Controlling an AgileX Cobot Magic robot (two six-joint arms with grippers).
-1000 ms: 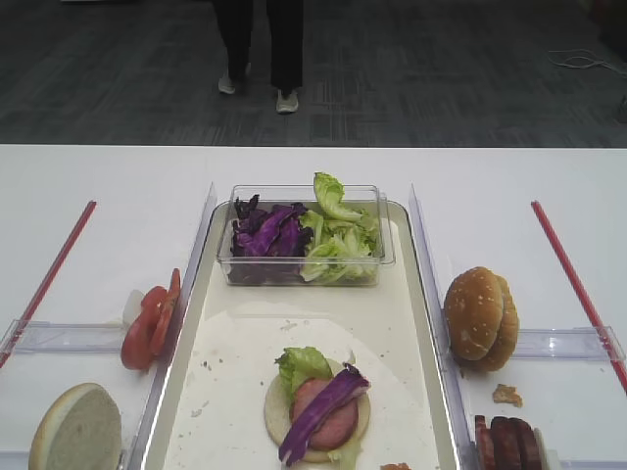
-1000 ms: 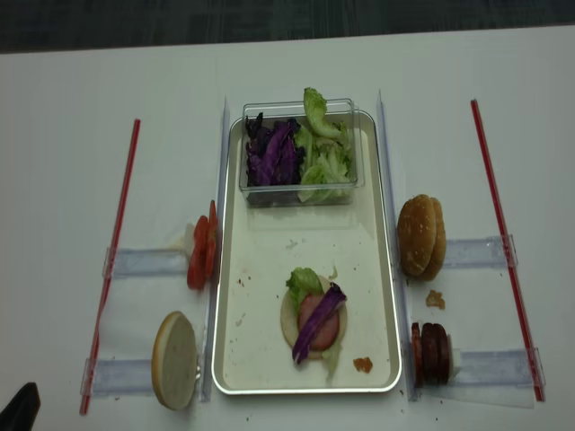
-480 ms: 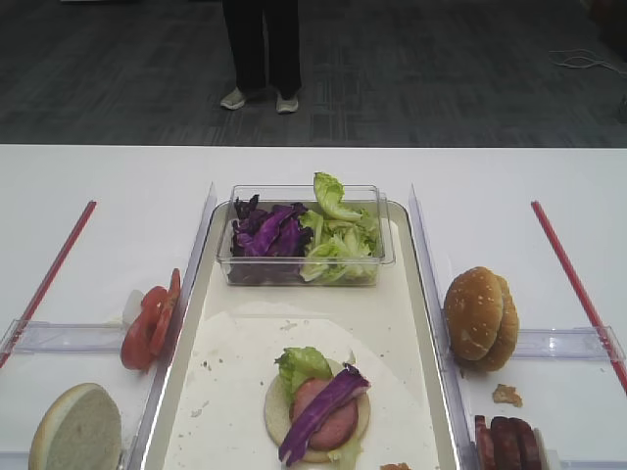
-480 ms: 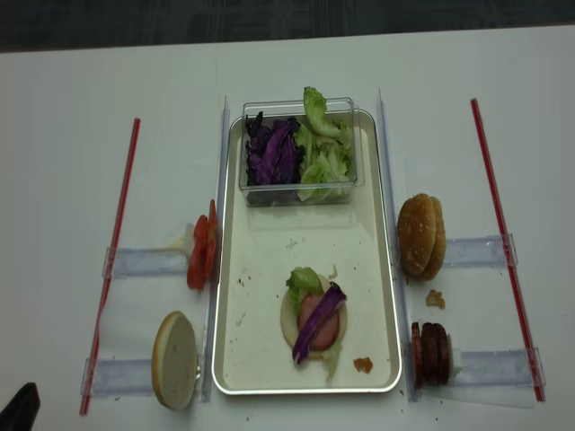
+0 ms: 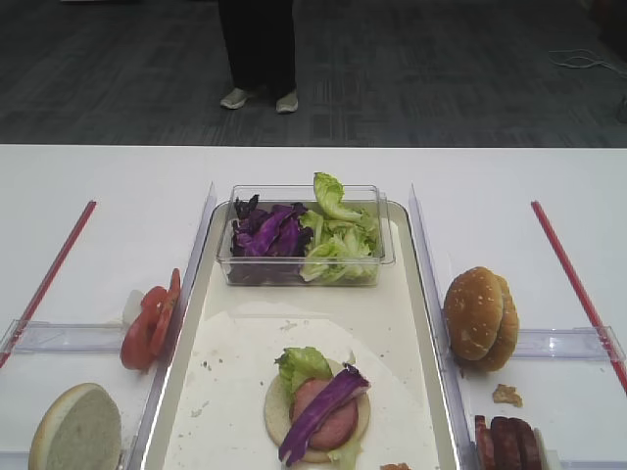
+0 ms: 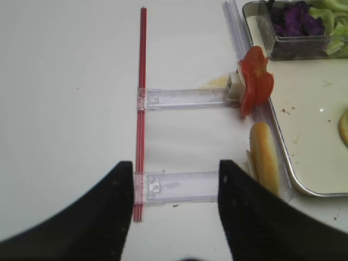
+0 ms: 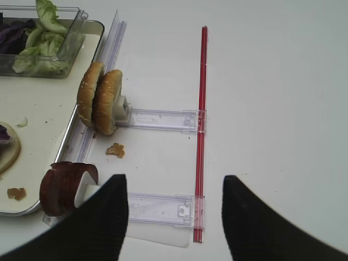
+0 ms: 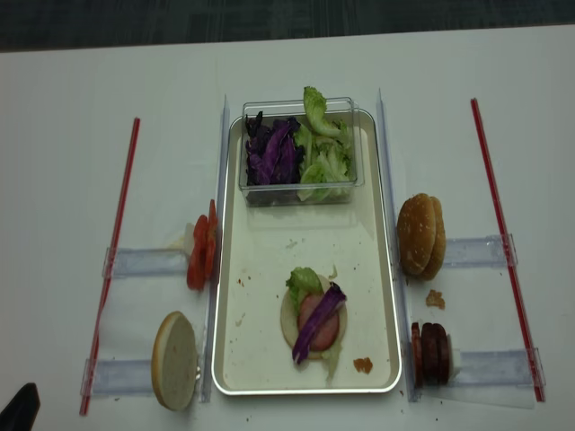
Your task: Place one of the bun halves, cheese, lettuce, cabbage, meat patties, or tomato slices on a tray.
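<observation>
- Left gripper (image 6: 175,179): fingers spread wide, nothing between them, hovering off the tray's left side.
- Just ahead of it and a bit right: pale bun half (image 6: 265,157) on edge in its holder (image 6: 176,186), right against the tray (image 6: 283,179) rim. Further ahead, tomato slices (image 6: 255,81) standing in the next holder.
- Right gripper (image 7: 175,209): also spread, empty, parked off the tray's right side.
- Ahead-left of it: meat patties (image 7: 57,187) on edge, then a crumb (image 7: 115,149), then the crusty bun halves (image 7: 99,98) further up.
- Probably racked upright like that so a finger can slip down each side, easy grab.
- Far ahead and inward of both: tub (image 5: 304,235) with lettuce (image 5: 338,240) and purple shreds.
- On the tray between the two grippers: stack with lettuce, a patty and cabbage (image 5: 323,413) draped on top. So cabbage already placed, looks like.
- Guessing tomato or top bun next; both arms backed off, neither committed.
- Versus a second ago: table identical, nothing shifted, grippers same. Only the person (image 5: 257,49) at the back has shuffled their feet.
</observation>
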